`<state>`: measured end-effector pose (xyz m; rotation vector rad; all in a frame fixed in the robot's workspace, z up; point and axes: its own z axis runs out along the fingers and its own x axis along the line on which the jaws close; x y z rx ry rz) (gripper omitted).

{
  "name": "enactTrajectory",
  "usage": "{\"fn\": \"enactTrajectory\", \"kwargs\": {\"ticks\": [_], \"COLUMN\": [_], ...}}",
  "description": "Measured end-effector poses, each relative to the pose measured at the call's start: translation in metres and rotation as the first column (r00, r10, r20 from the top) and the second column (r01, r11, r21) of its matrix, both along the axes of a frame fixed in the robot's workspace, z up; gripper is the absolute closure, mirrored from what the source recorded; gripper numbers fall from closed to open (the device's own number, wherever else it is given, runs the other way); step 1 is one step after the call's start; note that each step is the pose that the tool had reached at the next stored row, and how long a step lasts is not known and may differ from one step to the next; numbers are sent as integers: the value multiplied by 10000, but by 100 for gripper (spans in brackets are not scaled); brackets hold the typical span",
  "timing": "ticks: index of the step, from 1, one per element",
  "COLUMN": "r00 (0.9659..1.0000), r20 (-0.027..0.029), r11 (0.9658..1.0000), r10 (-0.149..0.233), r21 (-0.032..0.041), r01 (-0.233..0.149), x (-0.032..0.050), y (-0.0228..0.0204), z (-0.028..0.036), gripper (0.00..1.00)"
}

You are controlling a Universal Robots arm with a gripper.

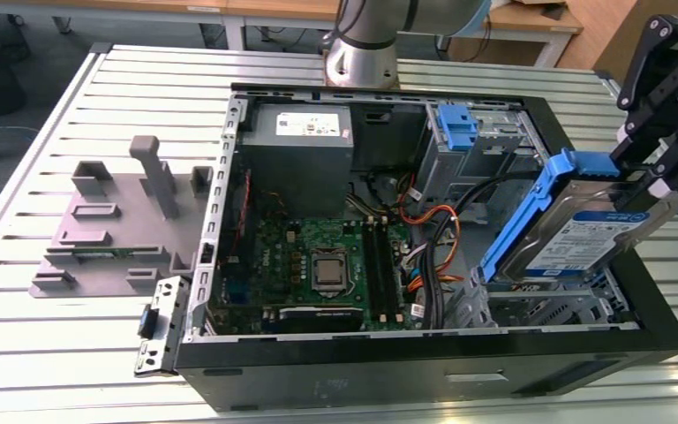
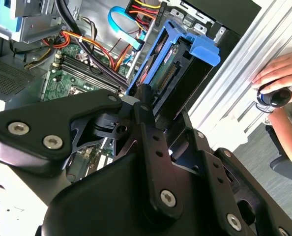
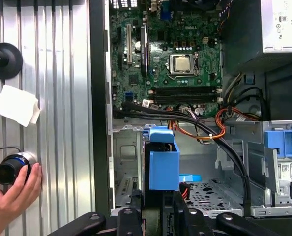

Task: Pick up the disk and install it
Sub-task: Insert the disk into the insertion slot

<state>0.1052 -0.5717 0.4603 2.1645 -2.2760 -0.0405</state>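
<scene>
A: Drives to tally?
B: One disk (image 1: 586,234), framed in blue. One bare blue bracket (image 1: 457,132) too.
A: And larger pieces?
B: One open computer case (image 1: 433,358), one motherboard (image 1: 315,265), one grey power-supply box (image 1: 297,146), one grey fixture (image 1: 103,230).
A: Anything more?
B: One gripper (image 1: 651,181), two hands (image 3: 13,196), one black round object (image 3: 8,169), one white paper scrap (image 3: 15,105).

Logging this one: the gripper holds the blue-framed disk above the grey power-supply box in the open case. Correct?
Wrong on the place. In the exterior view the gripper holds the disk, tilted, above the drive bay at the exterior view's right end of the open case.
</scene>
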Motion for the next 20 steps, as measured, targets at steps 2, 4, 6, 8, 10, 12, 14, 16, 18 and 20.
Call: {"fn": "enactTrajectory", "kwargs": {"ticks": [2,4,6,8,10,12,14,16,18,20], "r00": [10000,10000,10000,10000,10000,10000,10000,10000,10000,10000], "r20": [0,0,0,0,0,0,0,0,0,0], "r11": [10000,10000,10000,10000,10000,10000,10000,10000,10000,10000], "r10": [-1,-1,0,0,0,0,0,1,0,0], "r21": [-1,-1,-1,-3,-4,-4,-5,-1,-3,-2], "r01": [1,1,0,0,0,0,0,-1,0,0], "x": [0,0,1,1,1,1,1,5,8,8], "y": [0,0,2,2,3,3,2,6,17,23], "z": [0,-2,-22,-31,-41,-53,-53,-57,-58,-60], "gripper": [65,65,65,65,65,65,65,65,65,65]}}
